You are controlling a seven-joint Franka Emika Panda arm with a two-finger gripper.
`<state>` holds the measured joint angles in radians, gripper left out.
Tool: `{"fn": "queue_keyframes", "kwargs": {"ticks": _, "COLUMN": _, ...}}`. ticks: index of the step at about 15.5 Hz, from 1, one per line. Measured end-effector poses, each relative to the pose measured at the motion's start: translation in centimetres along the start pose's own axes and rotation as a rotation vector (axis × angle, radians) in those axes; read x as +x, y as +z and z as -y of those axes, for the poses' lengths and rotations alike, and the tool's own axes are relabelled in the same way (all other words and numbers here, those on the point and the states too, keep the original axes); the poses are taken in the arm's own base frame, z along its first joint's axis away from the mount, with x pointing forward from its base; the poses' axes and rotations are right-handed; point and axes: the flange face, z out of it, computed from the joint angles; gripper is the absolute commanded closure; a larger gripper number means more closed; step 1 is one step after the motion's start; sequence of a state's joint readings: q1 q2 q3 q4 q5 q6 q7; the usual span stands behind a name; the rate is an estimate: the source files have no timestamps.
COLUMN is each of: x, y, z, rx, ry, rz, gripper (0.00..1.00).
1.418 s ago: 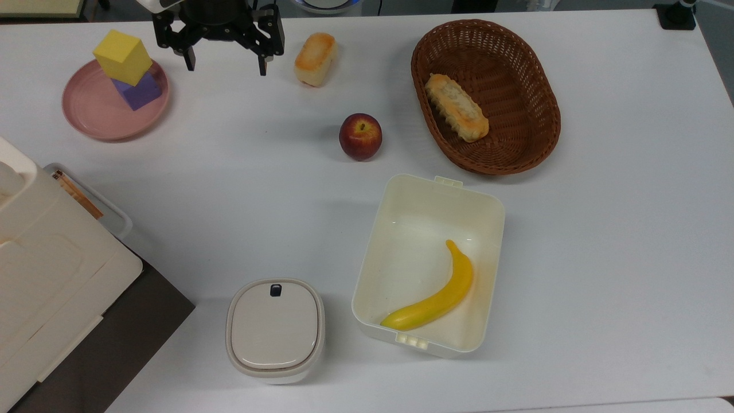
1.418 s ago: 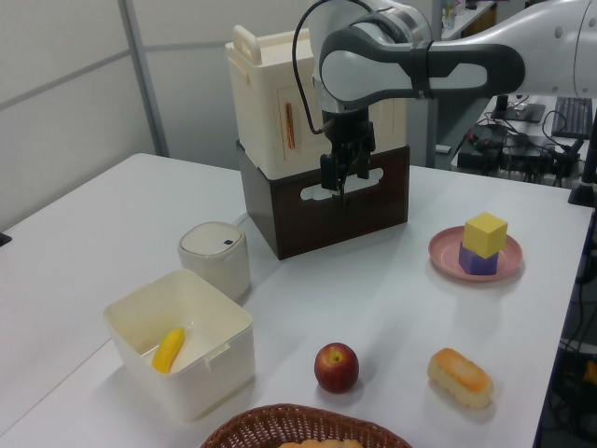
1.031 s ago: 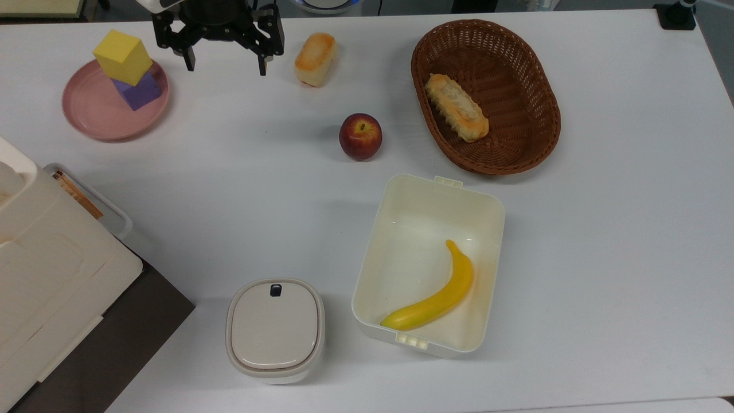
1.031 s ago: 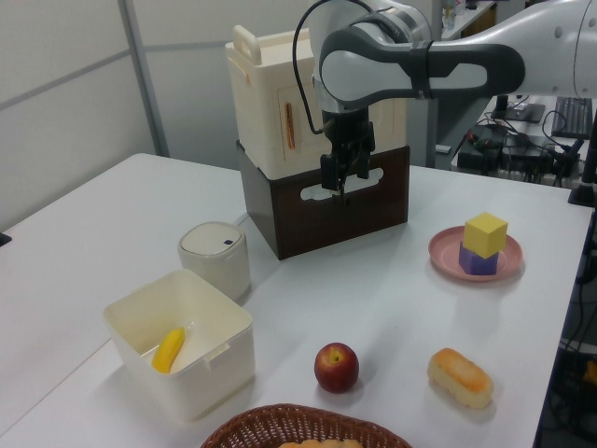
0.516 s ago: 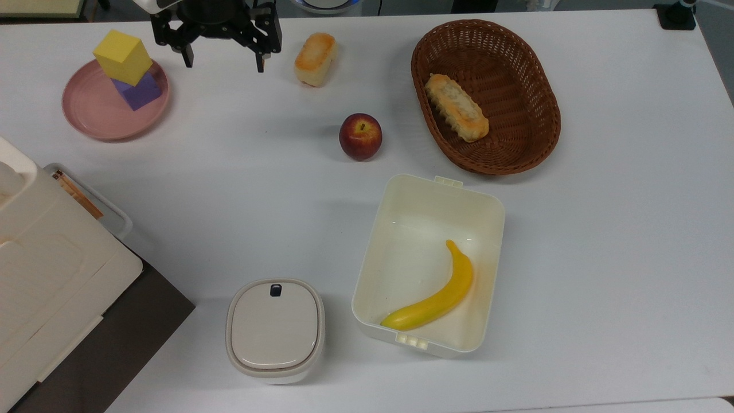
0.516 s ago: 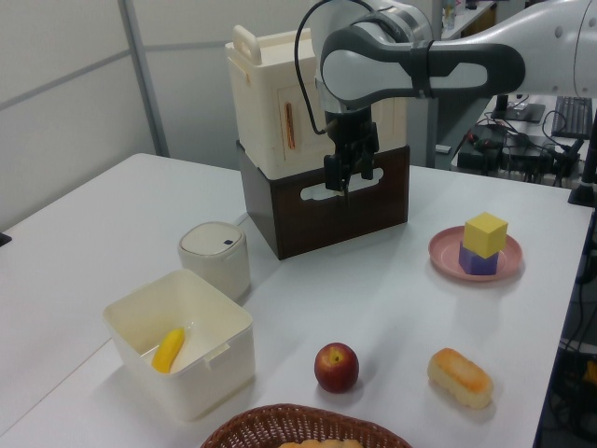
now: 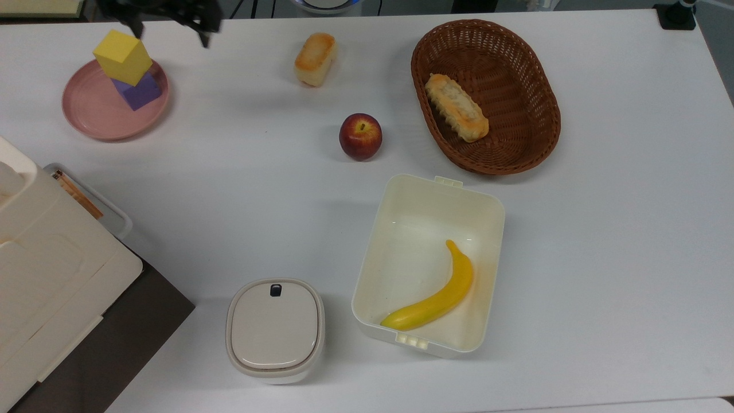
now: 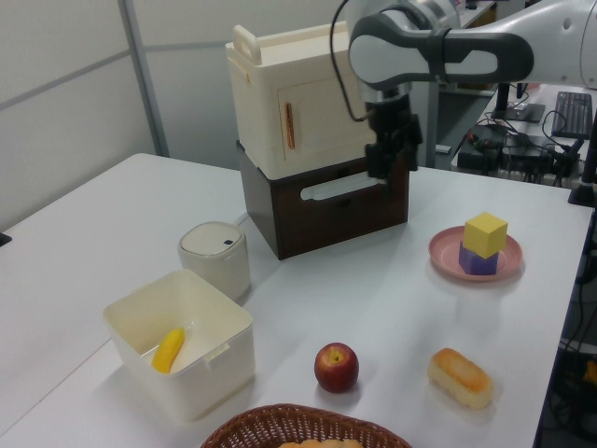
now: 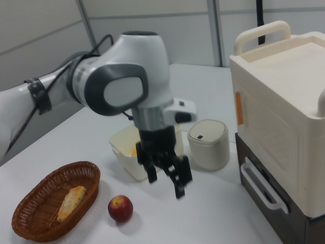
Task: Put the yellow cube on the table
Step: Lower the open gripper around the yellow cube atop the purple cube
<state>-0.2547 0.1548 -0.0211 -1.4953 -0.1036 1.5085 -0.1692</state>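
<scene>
The yellow cube [image 7: 123, 56] sits tilted on a purple cube [image 7: 137, 92] inside a round pink plate [image 7: 94, 115] near the top view's upper left corner. In the left view the yellow cube [image 8: 486, 233] is on the right side of the white table [image 8: 112, 215]. My gripper [image 7: 171, 33] hangs open and holds nothing, just to the top view's right of the cube at the table's [image 7: 258, 172] far edge. In the left view the gripper [image 8: 386, 164] is above and to the left of the stack. The right view has the gripper [image 9: 166, 183] spread wide above the table.
A bread roll [image 7: 315, 58], a red apple [image 7: 360, 136], and a wicker basket [image 7: 536, 63] holding another roll lie across the top view's middle and right. A cream bin [image 7: 401, 201] holds a banana [image 7: 437, 299]. A lidded white canister [image 7: 275, 330] and a cream-and-brown cabinet [image 7: 51, 275] stand at the lower left.
My gripper has moved to the top view's left, from beside the bread roll to just beside the yellow cube. It stays open. Nothing on the table has shifted.
</scene>
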Motion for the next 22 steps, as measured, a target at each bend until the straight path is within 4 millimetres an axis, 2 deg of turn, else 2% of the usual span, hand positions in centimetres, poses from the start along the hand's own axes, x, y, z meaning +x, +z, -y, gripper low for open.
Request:
{"fn": "queue_keyframes", "kwargs": {"ticks": 4, "x": -1.7, "y": 2.3, "z": -5.7, "rx": 0.009, "ry": 0.004, "rz": 0.091, "gripper": 0.0}}
{"fn": "queue_keyframes", "kwargs": {"ticks": 8, "x": -2.1, "y": 5.9, "z": -10.1, "rx": 0.028, "ry": 0.038, "rz": 0.159, "gripper": 0.0}}
{"fn": "queue_keyframes", "kwargs": {"ticks": 15, "x": -0.9, "y": 13.2, "z": -12.9, "rx": -0.008, "ry": 0.063, "rz": 0.314, "gripper": 0.0}}
{"fn": "queue_keyframes", "kwargs": {"ticks": 22, "x": -1.1, "y": 16.2, "z": -15.5, "rx": -0.036, "ry": 0.077, "rz": 0.378, "gripper": 0.0}}
